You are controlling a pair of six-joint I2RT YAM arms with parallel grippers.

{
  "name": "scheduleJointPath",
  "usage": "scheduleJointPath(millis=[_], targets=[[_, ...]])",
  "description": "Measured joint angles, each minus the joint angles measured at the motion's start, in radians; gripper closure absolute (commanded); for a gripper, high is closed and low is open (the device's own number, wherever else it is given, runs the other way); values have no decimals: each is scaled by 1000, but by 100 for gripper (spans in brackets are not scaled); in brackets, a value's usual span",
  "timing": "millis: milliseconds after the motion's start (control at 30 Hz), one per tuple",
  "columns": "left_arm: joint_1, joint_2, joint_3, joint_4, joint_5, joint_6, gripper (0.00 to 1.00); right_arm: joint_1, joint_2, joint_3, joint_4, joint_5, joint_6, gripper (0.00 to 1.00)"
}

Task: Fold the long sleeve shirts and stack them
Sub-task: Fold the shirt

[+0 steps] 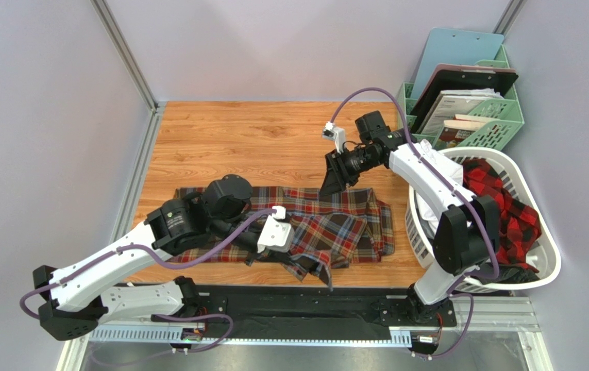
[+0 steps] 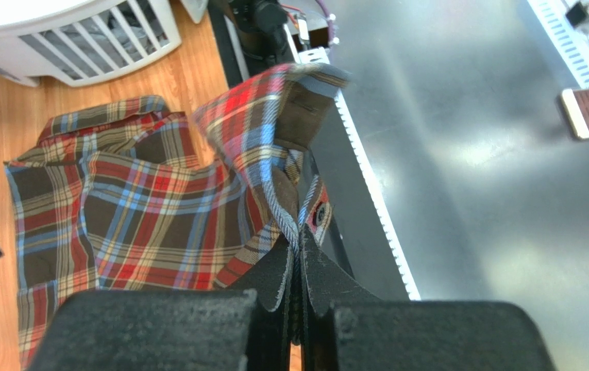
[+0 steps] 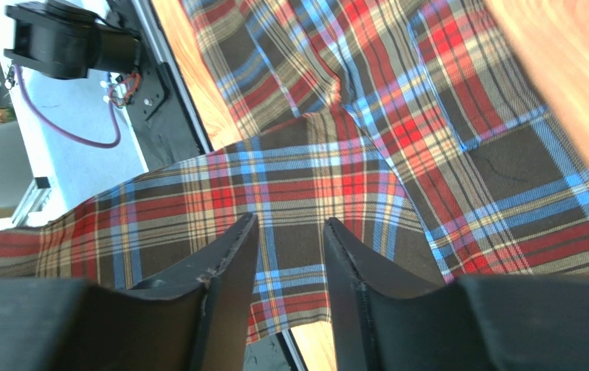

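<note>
desk (image 1: 274, 131): wood top. It carries the shirt, with the laundry basket (image 1: 554, 255) at one end.
tartan shirt (image 1: 328, 224): lies flat on the desk, one end just beside the basket. Its long axis runs straight away from the basket, along my near edge.
red-check shirt (image 1: 506, 209): heaped inside the basket, not yet handled.
left pincer (image 2: 297, 251): clamped tight on a raised fold of the tartan's near edge, about midway along the shirt.
right pincer (image 3: 289, 247): jaws apart, nothing between them. It hangs over the tartan's far edge and is the nearer of my two to the basket.
key relation: cloth lies directly under the right pincer, so I judge a straight drop finds the edge. Both holds would then sit opposite each other across the long axis.
</note>
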Motion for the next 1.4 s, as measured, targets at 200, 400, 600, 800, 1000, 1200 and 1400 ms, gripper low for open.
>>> scheduleJointPath(millis=[200, 400, 600, 800, 1000, 1200, 1400], targets=[[-19, 86, 105, 34, 30, -65, 100, 29, 83, 0, 23, 34, 14, 73], [-36, 149, 230, 26, 82, -81, 100, 85, 157, -2, 36, 56, 22, 79], [-36, 179, 311, 31, 96, -89, 100, 133, 169, -49, 45, 67, 21, 81], [-28, 138, 207, 50, 58, -115, 100, 169, 187, -101, 43, 81, 21, 79], [137, 44, -56, 117, 18, -256, 100, 176, 200, -113, 13, 95, 8, 66], [429, 3, -192, 194, -35, -375, 100, 143, 199, -95, -55, 109, -14, 59], [685, -19, -276, 236, -64, -398, 100, 63, 185, -46, -110, 123, -39, 57]])
